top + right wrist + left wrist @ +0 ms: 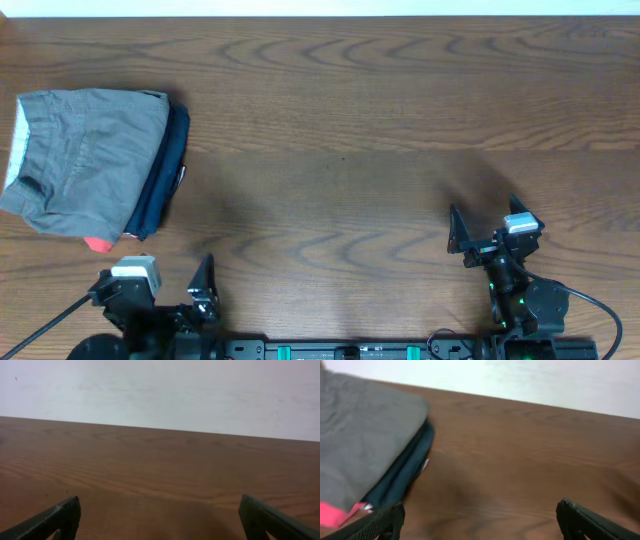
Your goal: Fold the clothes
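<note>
The grey shorts lie folded at the far left of the table, on top of a folded navy-blue garment; the lighter waistband lining shows at their left edge. They also show in the left wrist view, upper left. My left gripper is open and empty near the front edge, below the pile. My right gripper is open and empty at the front right, far from the shorts. Both wrist views show the fingers spread wide over bare wood: the left gripper and the right gripper.
A small red cloth sticks out under the pile's front edge and shows in the left wrist view. The brown wooden table stretches to a white wall at the back.
</note>
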